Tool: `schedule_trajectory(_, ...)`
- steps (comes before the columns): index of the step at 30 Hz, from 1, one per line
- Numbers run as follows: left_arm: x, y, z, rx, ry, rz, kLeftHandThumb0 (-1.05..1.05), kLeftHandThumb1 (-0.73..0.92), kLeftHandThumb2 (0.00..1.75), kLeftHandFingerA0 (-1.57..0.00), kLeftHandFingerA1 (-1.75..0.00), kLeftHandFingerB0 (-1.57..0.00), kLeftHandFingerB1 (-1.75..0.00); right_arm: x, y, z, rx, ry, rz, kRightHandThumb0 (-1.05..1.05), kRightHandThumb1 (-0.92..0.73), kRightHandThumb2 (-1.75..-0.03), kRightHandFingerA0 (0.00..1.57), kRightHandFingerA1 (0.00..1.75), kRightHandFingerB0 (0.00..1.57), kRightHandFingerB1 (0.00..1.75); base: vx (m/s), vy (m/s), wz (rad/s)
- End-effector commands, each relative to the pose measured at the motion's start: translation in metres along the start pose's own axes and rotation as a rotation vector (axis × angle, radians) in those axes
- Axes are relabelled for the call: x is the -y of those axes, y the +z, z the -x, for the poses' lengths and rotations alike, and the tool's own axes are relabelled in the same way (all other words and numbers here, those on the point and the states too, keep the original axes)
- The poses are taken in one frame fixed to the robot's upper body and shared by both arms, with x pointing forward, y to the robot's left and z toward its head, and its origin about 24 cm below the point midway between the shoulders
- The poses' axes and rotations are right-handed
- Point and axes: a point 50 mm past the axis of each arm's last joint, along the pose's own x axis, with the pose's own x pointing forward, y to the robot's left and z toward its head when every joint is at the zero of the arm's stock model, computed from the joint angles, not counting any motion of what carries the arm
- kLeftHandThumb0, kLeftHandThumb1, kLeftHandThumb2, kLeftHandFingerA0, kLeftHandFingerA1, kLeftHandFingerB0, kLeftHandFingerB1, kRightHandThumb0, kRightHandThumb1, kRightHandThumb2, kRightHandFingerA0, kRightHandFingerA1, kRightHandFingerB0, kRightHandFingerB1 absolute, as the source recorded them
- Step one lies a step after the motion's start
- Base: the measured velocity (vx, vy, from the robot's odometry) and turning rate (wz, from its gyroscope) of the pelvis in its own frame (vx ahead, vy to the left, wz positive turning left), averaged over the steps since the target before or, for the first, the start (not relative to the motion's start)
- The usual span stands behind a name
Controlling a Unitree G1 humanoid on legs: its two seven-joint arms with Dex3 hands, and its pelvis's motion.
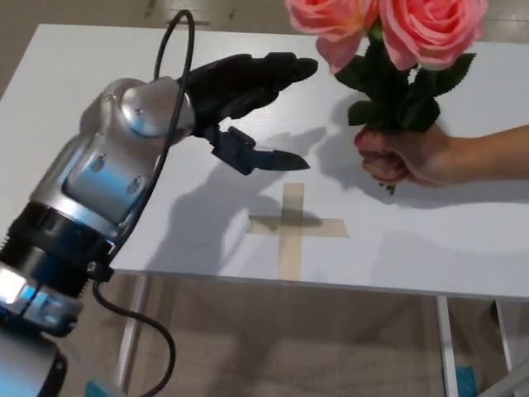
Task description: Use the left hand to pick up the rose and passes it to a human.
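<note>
A bunch of pink roses (388, 33) with dark green leaves stands upright at the top right, its stems held in a person's hand (405, 157) that reaches in from the right edge. My left hand (248, 99) hovers over the white table to the left of the roses, well apart from them. It is open, its black fingers (269, 70) spread toward the flowers and its thumb below, with nothing in it. My right hand does not show.
The white table (83, 99) fills most of the view. A cross of tan tape (289, 225) lies near its front edge, below the roses. My silver left forearm (91, 190) and its black cable occupy the lower left.
</note>
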Motion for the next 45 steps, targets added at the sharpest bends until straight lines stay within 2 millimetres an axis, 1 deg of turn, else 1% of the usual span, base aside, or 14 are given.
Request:
schedule_trajectory(1,-0.017,-0.007,0.023,0.017,0.029,-0.095,-0.97,0.51,0.62,0.0,0.0,0.0,-0.01,0.006,-0.006,0.001,-0.025,-0.001,0.016,-0.44,-0.68,-0.61,0.66,0.45,0.58,0.41,0.0,0.0,0.0)
schedule_trajectory(5,-0.017,-0.016,0.035,0.017,0.032,-0.114,-0.96,0.5,0.62,0.0,0.0,0.0,-0.03,0.003,-0.015,0.002,-0.044,0.008,0.014,-0.44,-0.68,-0.61,0.66,0.45,0.58,0.41,0.0,0.0,0.0)
schedule_trajectory(10,-0.011,-0.037,0.082,0.053,0.046,-0.161,-0.96,0.48,0.67,0.0,-0.01,0.0,-0.09,-0.002,-0.025,0.003,-0.068,0.015,0.012,-0.44,-0.68,-0.61,0.66,0.45,0.57,0.41,0.0,0.0,0.0)
schedule_trajectory(11,-0.004,-0.045,0.102,0.069,0.044,-0.176,-0.75,0.39,0.84,0.0,0.0,0.0,-0.08,-0.004,-0.027,0.003,-0.074,0.014,0.013,-0.44,-0.68,-0.61,0.66,0.45,0.58,0.41,0.0,0.0,0.0)
schedule_trajectory(14,0.0,-0.048,0.11,0.074,0.047,-0.177,-0.75,0.39,0.84,0.0,0.0,0.0,-0.08,-0.005,-0.027,0.003,-0.073,0.015,0.015,-0.44,-0.68,-0.61,0.66,0.45,0.58,0.41,0.0,0.0,0.0)
schedule_trajectory(15,0.011,-0.053,0.129,0.082,0.056,-0.169,-0.78,0.44,0.61,0.0,-0.17,-0.07,-0.24,-0.007,-0.034,0.005,-0.091,0.023,0.006,-0.44,-0.67,-0.61,0.66,0.45,0.58,0.41,0.0,0.0,0.0)
schedule_trajectory(21,0.04,-0.067,0.179,0.18,0.125,-0.039,-0.5,0.36,0.68,-0.42,-0.45,-0.42,-0.44,-0.005,-0.038,0.006,-0.099,0.028,-0.007,-0.44,-0.67,-0.61,0.66,0.45,0.56,0.41,0.0,0.0,0.0)
schedule_trajectory(22,0.047,-0.07,0.185,0.184,0.12,-0.004,-0.39,0.43,0.53,-0.52,-0.38,-0.51,-0.37,-0.005,-0.042,0.006,-0.104,0.03,-0.006,-0.44,-0.67,-0.61,0.66,0.45,0.56,0.41,0.0,0.0,0.0)
schedule_trajectory(30,0.132,-0.117,0.235,-0.098,0.045,0.264,-0.39,0.44,0.54,-0.58,-0.4,-0.54,-0.38,-0.013,-0.069,0.013,-0.15,0.009,0.018,-0.44,-0.67,-0.6,0.68,0.46,0.56,0.41,0.0,0.0,0.0)
schedule_trajectory(36,0.173,-0.155,0.244,-0.341,0.06,0.388,-0.41,0.47,0.55,-0.56,-0.39,-0.5,-0.37,-0.019,-0.074,0.014,-0.137,-0.01,-0.007,-0.43,-0.67,-0.6,0.66,0.45,0.46,0.37,0.0,0.0,0.0)
schedule_trajectory(37,0.185,-0.173,0.24,-0.431,0.067,0.412,-0.43,0.48,0.55,-0.5,-0.37,-0.44,-0.35,-0.021,-0.076,0.015,-0.131,-0.029,-0.021,-0.49,-0.56,-0.84,0.59,0.58,0.35,0.48,0.0,0.0,0.0)
schedule_trajectory(39,0.197,-0.188,0.241,-0.51,0.07,0.429,-0.43,0.48,0.55,-0.5,-0.37,-0.44,-0.35,-0.026,-0.08,0.016,-0.13,-0.042,-0.033,-0.49,-0.56,-0.84,0.59,0.58,0.35,0.48,0.0,0.0,0.0)
schedule_trajectory(40,0.206,-0.208,0.235,-0.593,0.086,0.444,-0.45,0.49,0.55,-0.46,-0.36,-0.4,-0.34,-0.028,-0.082,0.017,-0.124,-0.061,-0.056,-0.43,-0.67,-0.6,0.7,0.47,0.4,0.35,0.0,0.0,0.0)
schedule_trajectory(45,0.234,-0.243,0.217,-0.781,0.094,0.478,-0.46,0.51,0.56,-0.39,-0.34,-0.37,-0.33,-0.032,-0.088,0.019,-0.132,-0.069,-0.076,-0.43,-0.67,-0.61,0.72,0.48,0.42,0.36,0.0,0.0,0.0)
